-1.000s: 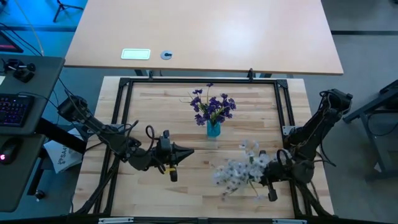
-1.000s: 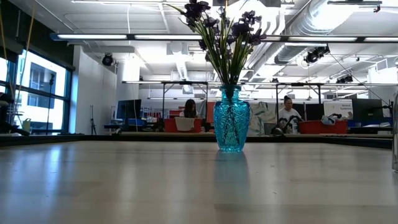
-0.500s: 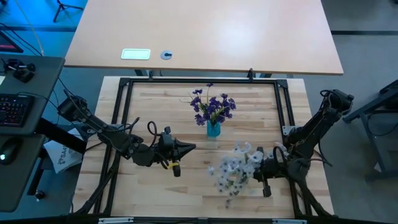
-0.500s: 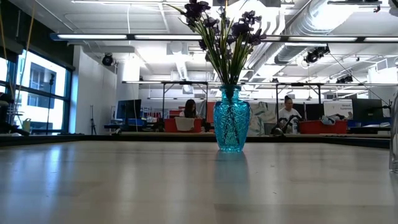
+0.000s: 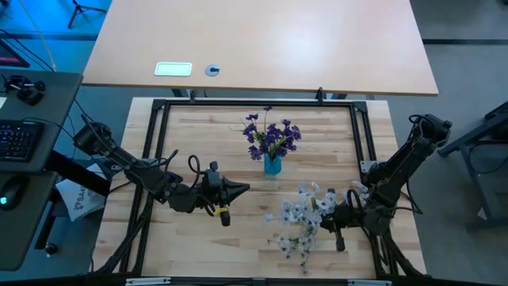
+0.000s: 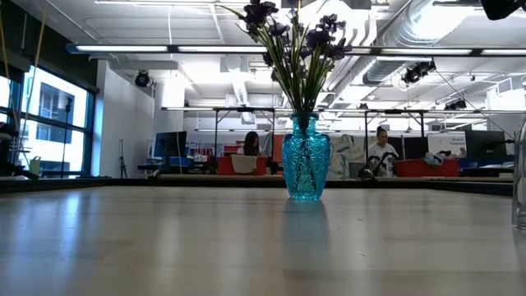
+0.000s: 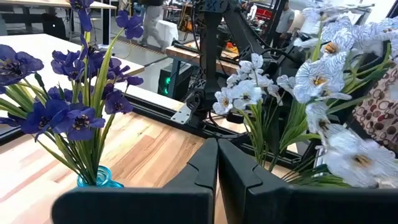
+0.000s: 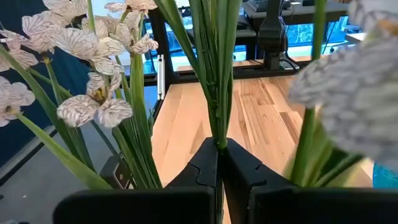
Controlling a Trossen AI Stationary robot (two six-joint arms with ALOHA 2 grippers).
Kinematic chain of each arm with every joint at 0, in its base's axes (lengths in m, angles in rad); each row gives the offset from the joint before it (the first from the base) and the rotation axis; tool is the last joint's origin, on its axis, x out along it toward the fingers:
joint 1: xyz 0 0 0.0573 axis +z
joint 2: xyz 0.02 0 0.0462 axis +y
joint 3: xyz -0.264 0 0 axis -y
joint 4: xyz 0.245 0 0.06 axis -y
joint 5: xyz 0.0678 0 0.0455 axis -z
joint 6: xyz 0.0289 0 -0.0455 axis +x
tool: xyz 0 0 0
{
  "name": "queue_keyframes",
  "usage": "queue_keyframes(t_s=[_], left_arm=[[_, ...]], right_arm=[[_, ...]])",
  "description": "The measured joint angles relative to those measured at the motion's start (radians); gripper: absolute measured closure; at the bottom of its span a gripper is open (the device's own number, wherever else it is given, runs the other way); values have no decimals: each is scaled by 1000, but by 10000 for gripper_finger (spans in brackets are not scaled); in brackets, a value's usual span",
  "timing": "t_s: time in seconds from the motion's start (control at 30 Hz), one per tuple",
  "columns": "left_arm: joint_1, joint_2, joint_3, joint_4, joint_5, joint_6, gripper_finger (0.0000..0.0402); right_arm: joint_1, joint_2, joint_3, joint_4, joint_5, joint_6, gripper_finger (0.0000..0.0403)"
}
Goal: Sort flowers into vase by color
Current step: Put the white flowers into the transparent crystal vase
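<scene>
A blue glass vase (image 5: 272, 165) stands at the table's middle with dark purple flowers (image 5: 270, 137) in it; it also shows in the low view (image 6: 306, 160) and the left wrist view (image 7: 99, 179). My right gripper (image 5: 325, 219) is at the near right, shut on a bunch of pale white flowers (image 5: 298, 221) with green stems. My left gripper (image 5: 244, 188) is shut and empty, left of the vase and nearer the front, pointing toward the table's right. The white bunch shows ahead of it (image 7: 311, 87). My right gripper pinches several green stems of the white bunch (image 8: 218, 134) together between its two fingers, low on the stems. The fingers come about level from the table's right. The bunch fans out beyond the fingertips toward the table's left and near edge, its blooms (image 8: 93, 102) held above the wood.
A black frame (image 5: 159, 119) runs around the wooden tabletop. A clear glass thing (image 6: 519, 177) stands at the low view's right edge. Bare wood lies between the vase and the far rail and at the near left.
My right gripper has shifted a little toward the table's left and turned, still shut on the stems. The white bunch has swung with it: its blooms now reach further toward the near edge.
</scene>
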Motion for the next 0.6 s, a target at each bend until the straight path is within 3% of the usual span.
queue_keyframes(t_s=[0.33,0.6], left_arm=[[0,0,0,0,0,1,401],[0,0,0,0,0,1,401]], right_arm=[[2,-2,0,0,-16,18,381],[2,-2,0,-12,-58,93,315]])
